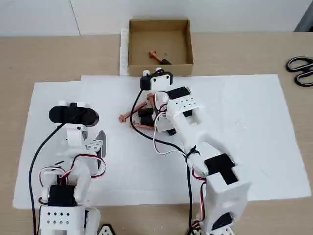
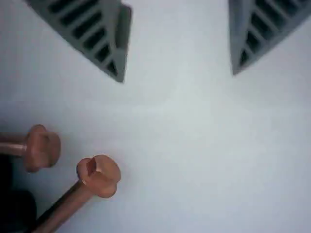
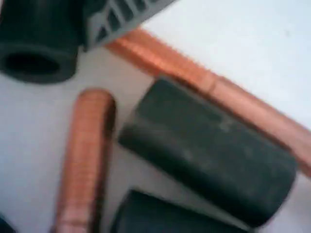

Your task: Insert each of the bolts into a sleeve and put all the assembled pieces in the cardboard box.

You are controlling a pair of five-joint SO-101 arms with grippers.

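Several copper bolts (image 1: 128, 116) and black sleeves (image 1: 145, 113) lie in a pile on the white paper (image 1: 244, 127) in front of the cardboard box (image 1: 184, 44). One bolt in a sleeve (image 1: 160, 58) lies inside the box. My right gripper (image 1: 148, 104) hangs low over the pile. It holds a black sleeve (image 3: 34, 53) showing its open end. Close beneath it lie another black sleeve and two threaded bolt shanks (image 3: 87, 160) (image 3: 214, 94). My left gripper (image 2: 177, 75) is open above bare paper, left of the pile, with two bolt heads (image 2: 99, 175) (image 2: 43, 147) just before it.
Black scissors (image 1: 301, 70) lie at the table's far right edge. The right arm's cables (image 1: 161, 144) trail across the paper in front of the pile. Bare paper stretches to the right of the right arm.
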